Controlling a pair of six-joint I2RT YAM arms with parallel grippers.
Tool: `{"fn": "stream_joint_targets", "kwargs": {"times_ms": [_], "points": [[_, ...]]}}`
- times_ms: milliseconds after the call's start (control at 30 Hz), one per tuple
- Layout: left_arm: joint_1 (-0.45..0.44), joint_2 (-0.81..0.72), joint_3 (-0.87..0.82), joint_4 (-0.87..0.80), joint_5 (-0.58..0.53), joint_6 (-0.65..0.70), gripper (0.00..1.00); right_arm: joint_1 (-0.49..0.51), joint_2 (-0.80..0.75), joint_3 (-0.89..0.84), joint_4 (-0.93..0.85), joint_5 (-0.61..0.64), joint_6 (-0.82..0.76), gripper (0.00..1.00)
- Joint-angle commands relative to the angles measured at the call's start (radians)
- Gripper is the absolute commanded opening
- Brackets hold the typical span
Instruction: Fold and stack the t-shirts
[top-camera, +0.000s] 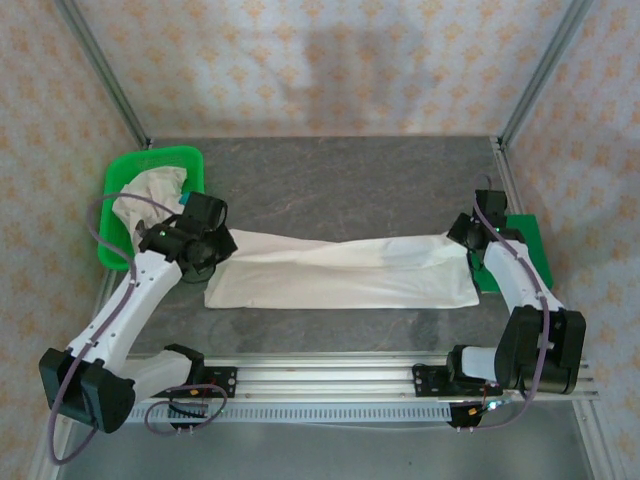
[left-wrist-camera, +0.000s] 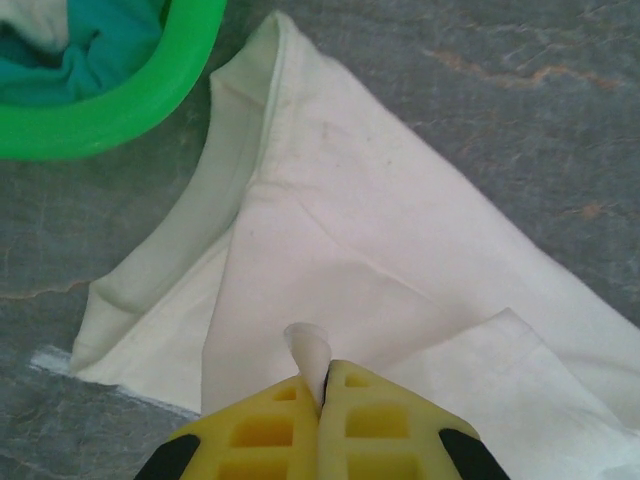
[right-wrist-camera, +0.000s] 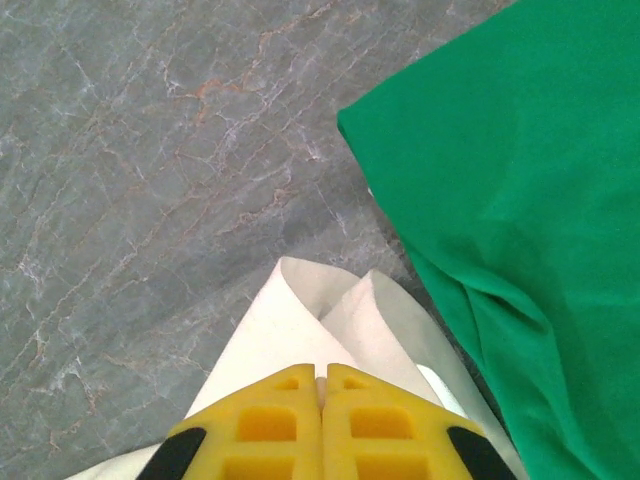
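Jaws on both arms are pressed together with cloth between them. The left gripper (left-wrist-camera: 322, 385) pinches a small upstanding tab of the cream t-shirt (left-wrist-camera: 350, 230) between its yellow fingers (left-wrist-camera: 265, 430). The right gripper (right-wrist-camera: 322, 378) is clamped on a folded edge of the same shirt, which rises in two soft peaks just past its tips. From above, the two arm bases sit nearest, on an aluminium rail (top-camera: 330, 380) along the near edge of the counter (top-camera: 330, 180). Beyond the rail the cream t-shirt (top-camera: 340, 270) lies stretched crosswise on the grey, stone-patterned surface as a long band. It is wider at its left end and narrower toward the right, with a loose ridge along its upper edge. The left gripper (top-camera: 218, 243) grips its left end and the right gripper (top-camera: 465, 233) its right end. Just beside that right end, partly under the right arm, lies a folded green t-shirt, and the right wrist view shows soft creases in it. Farther back on the left, just behind the left gripper, stands a green basket (top-camera: 150, 158). A second cream shirt (top-camera: 150, 190) lies in it, and a teal shirt (left-wrist-camera: 80, 50) is bunched inside. Behind the counter's far edge stands a patterned wall (top-camera: 330, 60).
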Motion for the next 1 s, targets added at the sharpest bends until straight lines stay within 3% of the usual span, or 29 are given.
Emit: {"fn": "stream_joint_targets", "kwargs": {"times_ms": [0, 267, 467, 967], "points": [[-0.003, -0.025, -0.052, -0.034, -0.032, -0.023, 0.0, 0.001, -0.042, -0.016, -0.032, 0.032, 0.019, 0.0], [0.001, -0.017, -0.085, -0.037, -0.074, -0.018, 0.0, 0.0, -0.108, -0.059, -0.064, 0.015, 0.071, 0.0], [0.01, -0.013, -0.111, -0.044, -0.091, -0.008, 0.0, 0.0, -0.176, -0.121, -0.08, 0.07, 0.1, 0.0], [0.015, 0.031, -0.233, 0.033, -0.074, -0.028, 0.0, 0.0, -0.097, -0.187, -0.057, 0.084, 0.18, 0.0]]}}
